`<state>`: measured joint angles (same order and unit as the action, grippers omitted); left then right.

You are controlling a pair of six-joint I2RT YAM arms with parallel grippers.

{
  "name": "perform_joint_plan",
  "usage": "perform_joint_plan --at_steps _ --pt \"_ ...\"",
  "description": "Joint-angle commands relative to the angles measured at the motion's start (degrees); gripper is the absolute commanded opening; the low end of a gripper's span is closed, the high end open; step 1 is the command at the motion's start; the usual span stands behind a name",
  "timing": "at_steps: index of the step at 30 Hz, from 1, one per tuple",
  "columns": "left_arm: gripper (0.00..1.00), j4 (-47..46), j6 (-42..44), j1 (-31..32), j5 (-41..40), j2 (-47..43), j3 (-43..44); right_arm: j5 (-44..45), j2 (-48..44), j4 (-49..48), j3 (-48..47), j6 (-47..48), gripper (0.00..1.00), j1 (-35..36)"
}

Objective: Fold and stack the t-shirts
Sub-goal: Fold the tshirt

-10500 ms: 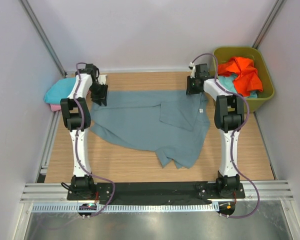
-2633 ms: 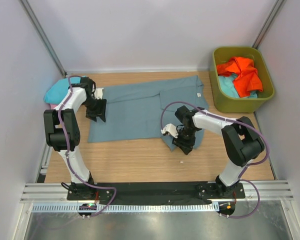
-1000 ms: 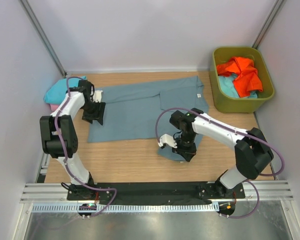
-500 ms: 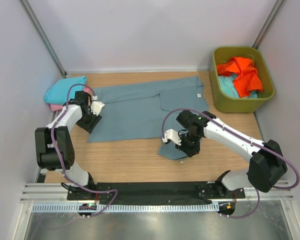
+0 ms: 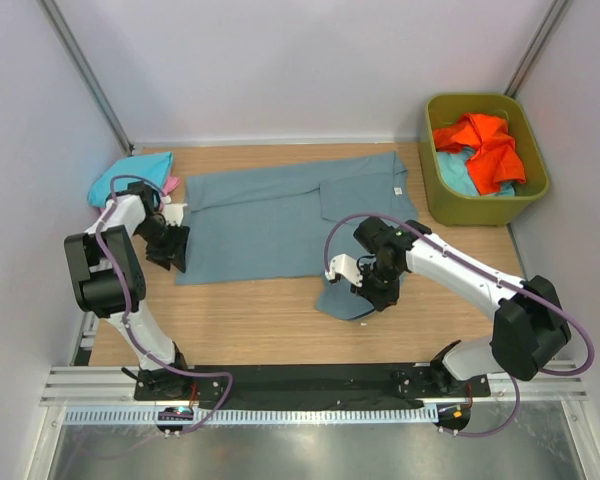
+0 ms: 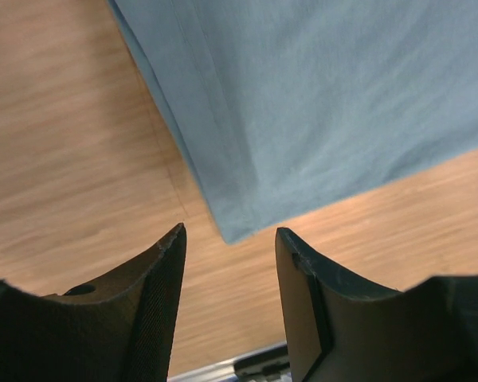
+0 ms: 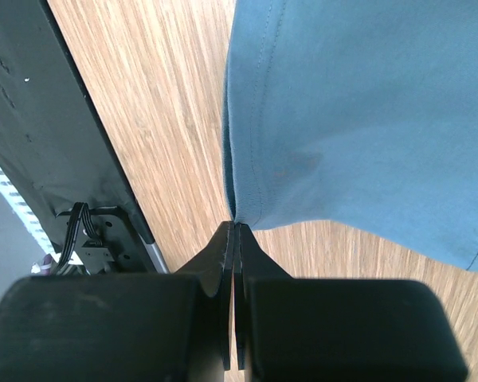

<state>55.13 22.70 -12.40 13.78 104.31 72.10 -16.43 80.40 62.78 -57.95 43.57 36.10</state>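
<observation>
1. The right jaws are shut tight on the hem of the grey shirt [image 7: 366,119]. They pinch a thin edge of cloth right at their tips, low over the bench [image 5: 250,320].
2. The left jaws stand wide and hold nothing. The shirt's near-left corner lies on the wood in the gap between them, and the wrist view shows it touching neither side.
3. The grey shirt lies across the middle of the bench as a rough rectangle, with its white label [image 5: 401,190] near the far-right end. A small flap reaches from the rectangle's near-right part toward the front edge, and that flap is what the right jaws hold.
4. At the far-left corner a turquoise shirt [image 5: 130,175] sits on a pink shirt [image 5: 170,184], of which only a sliver shows. They look like a finished stack, though how neatly they are folded cannot be told.
5. At the far right, well apart from the grey shirt, the tub [image 5: 485,97] holds an orange shirt [image 5: 485,145] crumpled over a light blue shirt [image 5: 458,175]. Neither is folded.
6. I judge the task roughly at its midpoint:
   - Two shirts seem stacked.
   - The grey one is part-folded and needs its flap tucked, further folds and a move onto the stack.
   - The two in the tub have not been started.
</observation>
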Motion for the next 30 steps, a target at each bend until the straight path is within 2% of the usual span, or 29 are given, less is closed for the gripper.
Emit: perform_joint_plan --at_steps 1,15,30 --pt "0.50 6.04 -2.22 -0.69 4.41 -0.78 0.94 0.16 0.19 -1.26 -1.02 -0.15 0.01 -0.50" --pt "0.47 3.05 -3.98 -2.36 3.53 -0.43 -5.38 0.08 0.90 -1.52 -1.11 -0.07 0.01 -1.29" --pt "0.47 -0.64 -6.44 -2.80 2.74 3.09 -4.68 0.25 1.16 -1.70 -0.93 -0.24 0.01 -1.64"
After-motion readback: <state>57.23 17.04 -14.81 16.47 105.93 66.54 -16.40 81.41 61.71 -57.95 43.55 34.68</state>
